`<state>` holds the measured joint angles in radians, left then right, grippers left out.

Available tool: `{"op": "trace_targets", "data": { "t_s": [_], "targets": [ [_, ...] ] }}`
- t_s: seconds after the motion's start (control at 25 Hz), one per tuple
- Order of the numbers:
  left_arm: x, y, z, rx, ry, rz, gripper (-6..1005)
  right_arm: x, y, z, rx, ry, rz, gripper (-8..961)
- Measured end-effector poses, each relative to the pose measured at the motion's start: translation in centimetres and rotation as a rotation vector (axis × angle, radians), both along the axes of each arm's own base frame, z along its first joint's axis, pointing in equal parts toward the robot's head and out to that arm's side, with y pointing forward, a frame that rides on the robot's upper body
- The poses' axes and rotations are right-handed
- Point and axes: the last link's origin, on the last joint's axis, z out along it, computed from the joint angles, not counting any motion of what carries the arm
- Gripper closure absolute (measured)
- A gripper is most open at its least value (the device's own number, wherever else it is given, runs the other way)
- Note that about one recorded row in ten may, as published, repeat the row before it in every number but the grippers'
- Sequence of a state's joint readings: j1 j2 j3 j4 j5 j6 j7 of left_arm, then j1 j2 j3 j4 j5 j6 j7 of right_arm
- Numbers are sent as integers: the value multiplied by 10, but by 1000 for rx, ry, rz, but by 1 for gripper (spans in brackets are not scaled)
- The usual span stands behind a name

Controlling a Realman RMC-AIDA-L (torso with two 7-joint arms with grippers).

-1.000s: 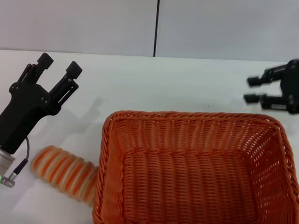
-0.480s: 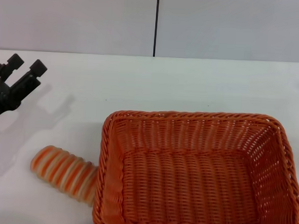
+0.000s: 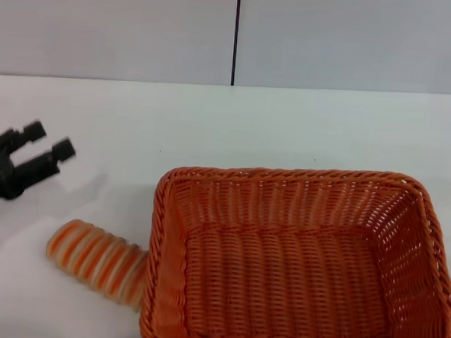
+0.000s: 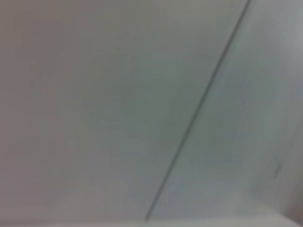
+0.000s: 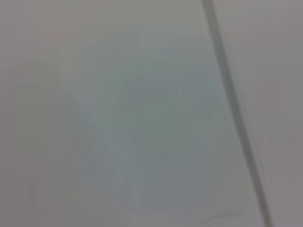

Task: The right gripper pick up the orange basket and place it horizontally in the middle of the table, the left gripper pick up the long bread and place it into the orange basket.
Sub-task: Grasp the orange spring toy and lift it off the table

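The orange basket (image 3: 296, 261) sits flat on the white counter (image 3: 236, 127), toward the near right of the head view, its long side running left to right and its open mouth facing up; nothing lies inside it. The long bread (image 3: 97, 259) lies on the counter just outside the basket's left wall, its right end touching or almost touching the braided rim near the basket's near-left corner, its length slanting slightly away to the left. The left tool (image 3: 47, 147) hangs at the far left edge of the head view, above and beyond the bread and apart from it, its two black fingers (image 3: 58, 151) spread with a clear gap and holding nothing. The right tool is out of sight in every view. Both wrist views show only a grey wall (image 4: 118, 104) with a dark seam (image 4: 199, 113).
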<state>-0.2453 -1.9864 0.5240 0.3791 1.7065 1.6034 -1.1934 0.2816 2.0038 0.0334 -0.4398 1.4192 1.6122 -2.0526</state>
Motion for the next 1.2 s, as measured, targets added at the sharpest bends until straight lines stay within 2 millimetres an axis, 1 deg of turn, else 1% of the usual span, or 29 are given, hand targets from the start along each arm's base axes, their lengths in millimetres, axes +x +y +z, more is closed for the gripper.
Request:
{"op": "trace_targets", "data": {
  "t_s": [0.16, 0.2, 0.32, 0.4, 0.52, 0.72, 1.2],
  "targets": [
    [-3, -4, 0, -40, 18, 2, 231, 2, -3, 4, 58, 39, -14, 555],
    [-6, -9, -1, -72, 46, 2, 231, 2, -3, 6, 80, 62, -12, 555],
    [-7, -10, -2, -79, 54, 2, 232, 1, -2, 8, 107, 85, -9, 555],
    [-11, -17, -6, -112, 75, 3, 232, 1, -2, 11, 159, 117, -13, 555],
    [-14, -22, -8, -118, 85, 9, 233, 0, -1, 12, 179, 132, -16, 555],
    [-19, -31, -6, -79, 100, 18, 235, -3, 6, 9, 179, 150, -12, 555],
    [-22, -37, -11, -107, 118, 25, 239, -6, 15, 7, 169, 159, -9, 555]
  ]
}}
